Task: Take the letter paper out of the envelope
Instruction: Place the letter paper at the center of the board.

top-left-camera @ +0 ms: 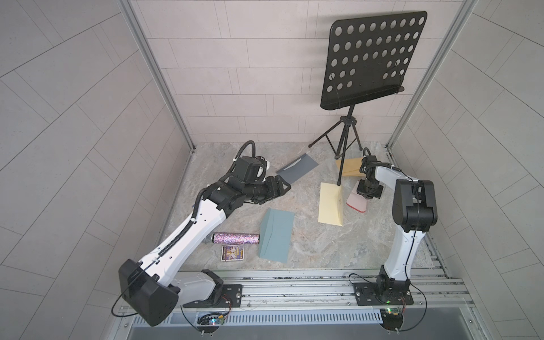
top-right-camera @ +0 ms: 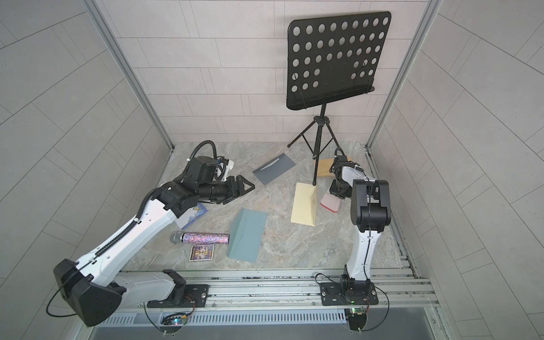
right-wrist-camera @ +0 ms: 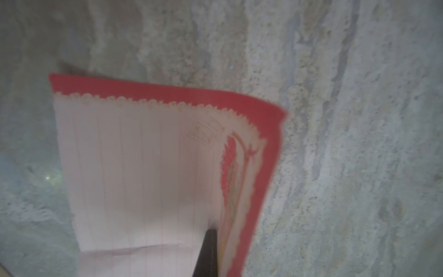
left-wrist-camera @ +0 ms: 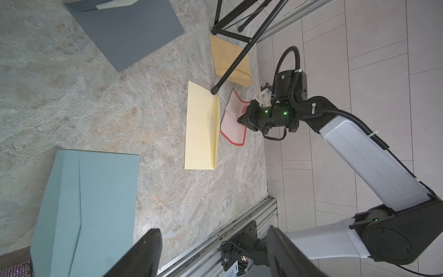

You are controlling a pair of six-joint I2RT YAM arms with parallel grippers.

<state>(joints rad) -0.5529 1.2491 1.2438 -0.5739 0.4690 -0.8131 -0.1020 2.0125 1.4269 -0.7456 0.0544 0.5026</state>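
Note:
The letter paper (top-left-camera: pixel 356 203) (right-wrist-camera: pixel 143 167) is pink and lined with a red scalloped border. It is outside the pale yellow envelope (top-left-camera: pixel 331 204) (left-wrist-camera: pixel 201 134), just to that envelope's right and clear of its opening. My right gripper (top-left-camera: pixel 364 197) (right-wrist-camera: pixel 215 239) is shut on one edge of the paper, and a dark fingertip (right-wrist-camera: pixel 208 251) presses on the sheet. The envelope lies flat on the marble table. My left gripper (top-left-camera: pixel 286 188) (left-wrist-camera: pixel 213 230) hangs open and empty at the table's left, near the grey envelope (top-left-camera: pixel 297 167).
A black music stand (top-left-camera: pixel 372 59) stands at the back right, with one tripod foot (left-wrist-camera: pixel 214 91) at the yellow envelope's far corner. A brown envelope (top-left-camera: pixel 350 166), a teal envelope (top-left-camera: pixel 276 235), a glitter microphone (top-left-camera: pixel 235 238) and a small card (top-left-camera: pixel 233 253) lie around.

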